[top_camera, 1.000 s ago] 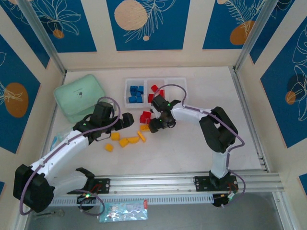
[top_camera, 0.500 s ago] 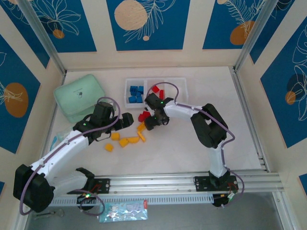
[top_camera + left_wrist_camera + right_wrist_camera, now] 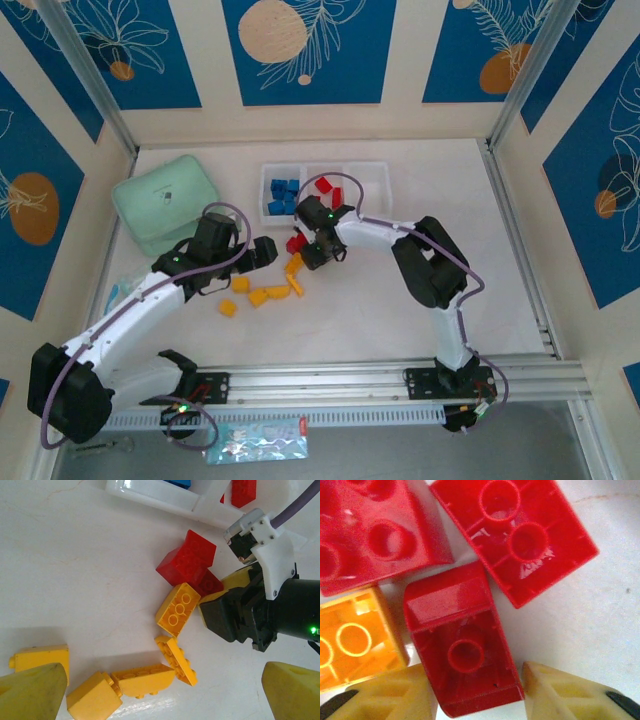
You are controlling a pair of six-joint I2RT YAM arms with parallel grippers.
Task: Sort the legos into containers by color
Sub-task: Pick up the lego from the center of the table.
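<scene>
The left gripper point(image 3: 162, 695) hangs spread wide above the yellow legos point(image 3: 142, 677), apparently idle. The right gripper point(image 3: 477, 697) is the one in position. A red sloped brick point(image 3: 462, 645) lies underside-up between its fingers point(image 3: 565, 695), long axis running away from it, so the pads would close across the short width (whether they squeeze yet, I cannot tell). An orange brick point(image 3: 355, 640) touches the brick's left side and two more red bricks point(image 3: 515, 535) sit just beyond, leaving little room on the smooth white desk point(image 3: 600, 620). Farther on stands the tray point(image 3: 372, 180), with reds in its middle compartment.
</scene>
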